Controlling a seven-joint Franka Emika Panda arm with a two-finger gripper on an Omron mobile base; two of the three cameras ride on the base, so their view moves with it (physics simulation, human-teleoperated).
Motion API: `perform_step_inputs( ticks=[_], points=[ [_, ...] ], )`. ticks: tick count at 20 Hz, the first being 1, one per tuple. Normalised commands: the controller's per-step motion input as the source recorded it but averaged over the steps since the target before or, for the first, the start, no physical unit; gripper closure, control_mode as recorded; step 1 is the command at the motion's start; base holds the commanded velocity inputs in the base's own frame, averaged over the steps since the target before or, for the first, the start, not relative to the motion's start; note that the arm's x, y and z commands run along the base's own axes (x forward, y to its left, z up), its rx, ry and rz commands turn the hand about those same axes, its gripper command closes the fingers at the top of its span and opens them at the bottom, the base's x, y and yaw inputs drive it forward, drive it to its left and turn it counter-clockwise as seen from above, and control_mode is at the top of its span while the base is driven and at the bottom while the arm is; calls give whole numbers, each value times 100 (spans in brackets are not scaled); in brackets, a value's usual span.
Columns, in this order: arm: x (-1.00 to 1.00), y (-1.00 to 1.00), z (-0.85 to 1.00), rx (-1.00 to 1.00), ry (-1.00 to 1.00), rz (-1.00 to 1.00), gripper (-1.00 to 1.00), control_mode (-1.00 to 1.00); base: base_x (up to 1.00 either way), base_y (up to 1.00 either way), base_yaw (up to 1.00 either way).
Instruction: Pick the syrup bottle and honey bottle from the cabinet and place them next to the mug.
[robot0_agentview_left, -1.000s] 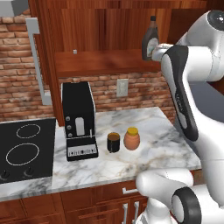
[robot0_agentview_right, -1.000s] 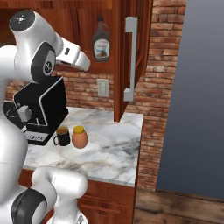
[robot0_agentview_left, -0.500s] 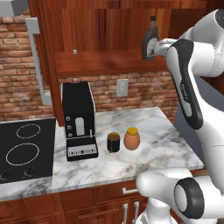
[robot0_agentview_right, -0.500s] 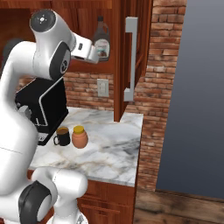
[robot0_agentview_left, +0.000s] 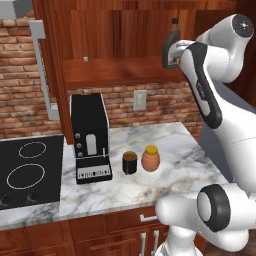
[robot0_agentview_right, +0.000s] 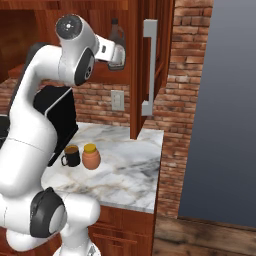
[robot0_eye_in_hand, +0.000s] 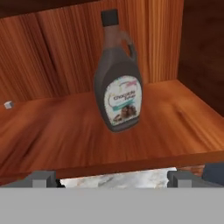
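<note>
- Syrup bottle (robot0_eye_in_hand: 119, 83): tall, dark brown, narrow neck with side handle, black cap, pale label; stood upright on the cabinet shelf, near its front edge.
- Honey bottle (robot0_agentview_left: 150, 158): squat, orange-tan, yellow cap; stood upright on the marble worktop (robot0_agentview_left: 170, 175), just beside the mug.
- Mug (robot0_agentview_left: 129, 163): small, dark, cylindrical; upright on the worktop.
- Cabinet (robot0_agentview_left: 115, 45): reddish-brown wood, door open, long grey handle (robot0_agentview_right: 148, 67).
</note>
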Motion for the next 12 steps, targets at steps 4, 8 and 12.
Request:
perform_step_inputs(
  ticks=[4, 8, 12],
  points=[
    [41, 0, 24, 0, -4, 0, -100, -100, 0, 0, 0],
    [1, 0, 25, 0, 0, 0, -100, -100, 0, 0, 0],
    [11, 5, 0, 0, 0, -2, -100, -100, 0, 0, 0]
  ],
)
